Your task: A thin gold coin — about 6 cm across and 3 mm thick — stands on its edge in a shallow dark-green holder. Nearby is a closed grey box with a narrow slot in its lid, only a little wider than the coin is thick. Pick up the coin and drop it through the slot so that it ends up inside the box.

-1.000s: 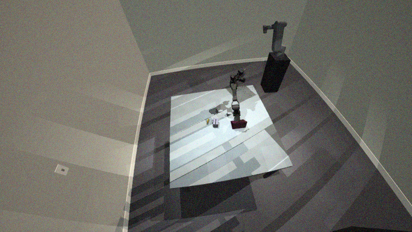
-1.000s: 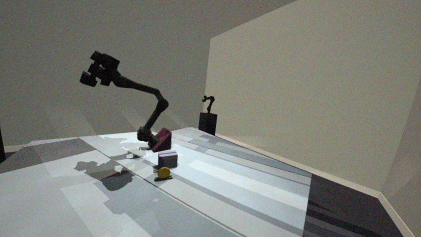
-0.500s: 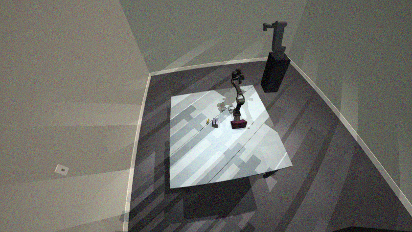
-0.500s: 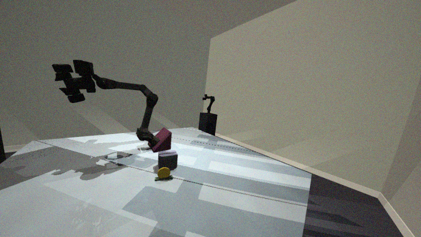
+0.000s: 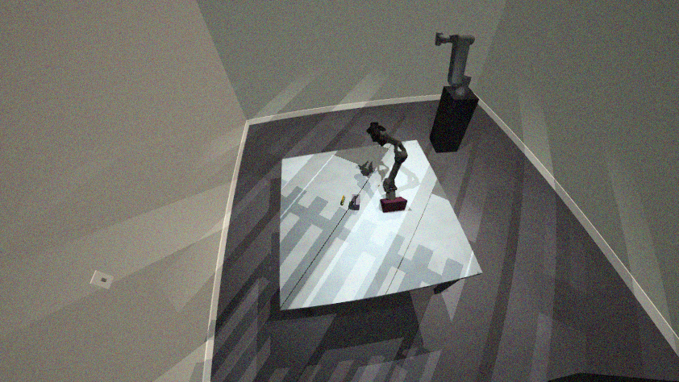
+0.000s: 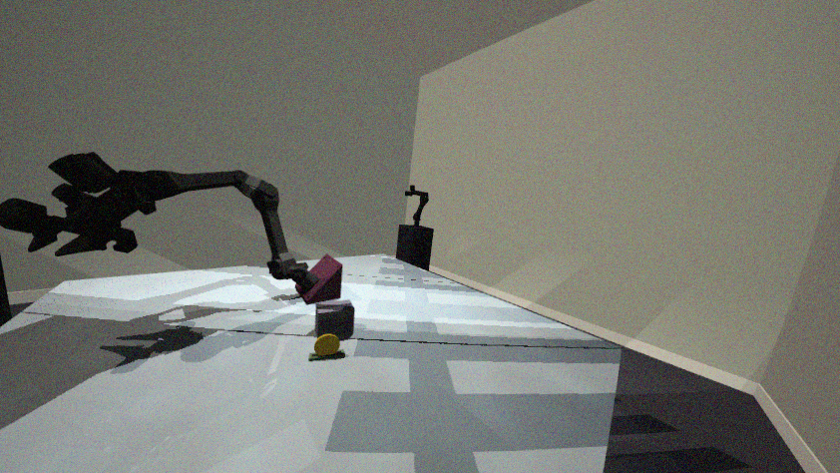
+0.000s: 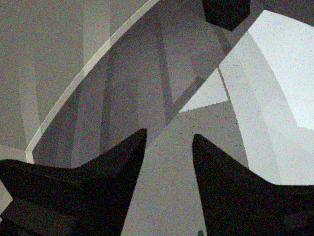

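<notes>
One arm, three views. The gripper (image 6: 41, 232) hangs high in the air, out past the far edge of the bench (image 6: 176, 411) and well apart from everything on it; its jaws stand partly closed, a clear gap between them in the wrist view, with nothing held. The coin (image 6: 326, 344) stands on edge in its dark-green holder (image 6: 326, 355), far below the gripper and back toward the arm's base, with the grey box (image 6: 334, 318) just behind it on the base side; coin and box are near each other but apart. The slot in the lid is too small to make out from either wide view, so its direction relative to the coin's face probably cannot be judged here. The wrist view looks down past the fingers at floor, wall trim and a bench corner, with neither coin nor box in sight. The pick-up therefore seems not yet begun. Risks from this pose: with the jaws already narrowed, a descent onto the coin could strike its rim and tip it out of the shallow holder; a pinch off the centre of the thin disc could let it swivel, after which it would jam at the narrow slot; a long reach back might sweep the box aside.
</notes>
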Robot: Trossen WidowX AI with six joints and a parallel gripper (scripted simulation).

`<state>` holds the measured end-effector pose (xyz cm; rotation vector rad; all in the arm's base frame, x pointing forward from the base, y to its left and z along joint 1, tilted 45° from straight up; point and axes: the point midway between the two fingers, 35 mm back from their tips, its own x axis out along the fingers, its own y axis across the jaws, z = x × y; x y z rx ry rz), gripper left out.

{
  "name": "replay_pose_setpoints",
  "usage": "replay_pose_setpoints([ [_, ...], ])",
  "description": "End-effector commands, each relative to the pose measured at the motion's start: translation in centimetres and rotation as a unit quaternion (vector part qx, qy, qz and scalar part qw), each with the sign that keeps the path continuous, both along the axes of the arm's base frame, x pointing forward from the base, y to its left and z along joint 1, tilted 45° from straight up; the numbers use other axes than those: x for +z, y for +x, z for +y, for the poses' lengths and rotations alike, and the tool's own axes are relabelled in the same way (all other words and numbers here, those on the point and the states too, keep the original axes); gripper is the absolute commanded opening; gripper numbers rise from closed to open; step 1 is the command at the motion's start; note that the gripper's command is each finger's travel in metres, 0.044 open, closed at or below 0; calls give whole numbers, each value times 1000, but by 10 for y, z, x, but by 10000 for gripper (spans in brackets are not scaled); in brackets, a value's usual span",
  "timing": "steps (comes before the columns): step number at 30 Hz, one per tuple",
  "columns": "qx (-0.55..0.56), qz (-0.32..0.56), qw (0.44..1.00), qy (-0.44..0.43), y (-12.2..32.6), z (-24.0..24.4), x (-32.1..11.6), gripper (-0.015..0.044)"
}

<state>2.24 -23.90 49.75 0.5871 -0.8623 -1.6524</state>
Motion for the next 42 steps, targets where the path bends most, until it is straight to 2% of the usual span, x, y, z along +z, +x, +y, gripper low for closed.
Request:
replay_pose_setpoints([
  [1,93,131,983,86,66,-23,-34,161],
  [6,176,257,939,146,126,-27,-70,161],
  [11,246,391,866,191,182,-19,-106,161],
  [20,370,644,636,211,281,42,-184,161],
  [26,424,781,425,171,321,104,-237,161],
  [32,423,883,170,109,343,173,-288,161],
  [40,338,920,-199,-1,341,268,-349,161],
  [42,312,911,-268,-23,336,288,-362,161],
])
